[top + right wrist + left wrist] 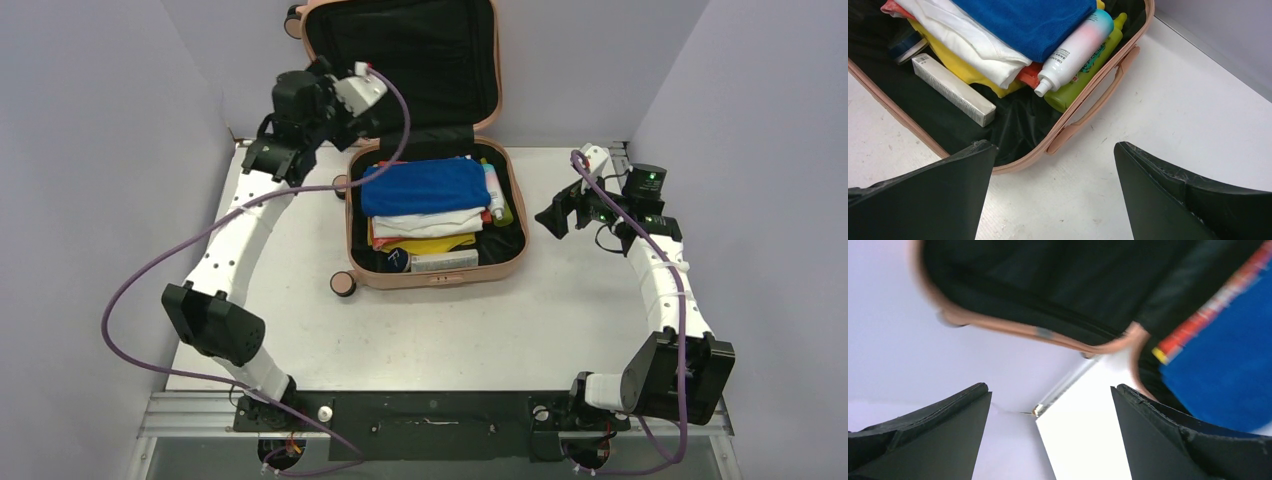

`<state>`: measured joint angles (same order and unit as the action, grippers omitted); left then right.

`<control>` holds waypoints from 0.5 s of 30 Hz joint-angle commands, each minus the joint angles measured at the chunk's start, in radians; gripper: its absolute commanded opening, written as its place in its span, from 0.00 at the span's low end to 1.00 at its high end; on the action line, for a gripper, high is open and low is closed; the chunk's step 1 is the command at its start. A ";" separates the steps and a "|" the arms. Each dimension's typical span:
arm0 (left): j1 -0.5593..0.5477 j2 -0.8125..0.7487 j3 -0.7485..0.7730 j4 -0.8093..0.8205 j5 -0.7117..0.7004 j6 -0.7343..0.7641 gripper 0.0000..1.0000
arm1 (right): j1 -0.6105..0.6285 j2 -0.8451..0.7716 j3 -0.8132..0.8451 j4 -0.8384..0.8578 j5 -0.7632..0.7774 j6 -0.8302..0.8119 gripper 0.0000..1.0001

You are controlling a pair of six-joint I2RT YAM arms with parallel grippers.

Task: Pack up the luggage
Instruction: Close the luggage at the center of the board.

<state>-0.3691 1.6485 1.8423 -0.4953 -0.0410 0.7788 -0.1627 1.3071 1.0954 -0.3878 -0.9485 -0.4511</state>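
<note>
Black fingers point(938, 195) hog the bottom of both wrist views. The left gripper point(1049, 388) and right gripper point(1054, 145) are both spread wide, holding nothing. The luggage point(430, 278) sits upper-middle of the overhead frame, with its lid point(400, 40) standing open at the top edge. I'm guessing the shell's stiff, smooth and kinda slippery, so I'd push on the lid's top rim rather than pinch it. The blue towel point(425, 185) stack looks squishy. Right wrist shows the side handle point(1098, 98) and white bottle point(1073, 50) up close; overhead barely does. Left wrist is blurry, mostly lid edge.
</note>
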 commanded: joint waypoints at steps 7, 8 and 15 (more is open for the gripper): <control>0.311 0.176 0.192 0.601 0.162 -0.426 0.96 | 0.006 0.020 -0.006 0.055 -0.002 0.000 0.92; 0.329 0.199 0.205 0.638 0.180 -0.448 0.96 | 0.006 0.026 -0.006 0.054 0.003 -0.001 0.92; 0.379 0.404 0.377 0.706 0.324 -0.552 0.96 | 0.011 0.057 -0.007 0.049 0.044 -0.021 0.92</control>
<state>-0.0002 1.9701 2.1159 0.0902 0.1505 0.3573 -0.1619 1.3495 1.0954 -0.3759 -0.9218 -0.4553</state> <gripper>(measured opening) 0.962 0.922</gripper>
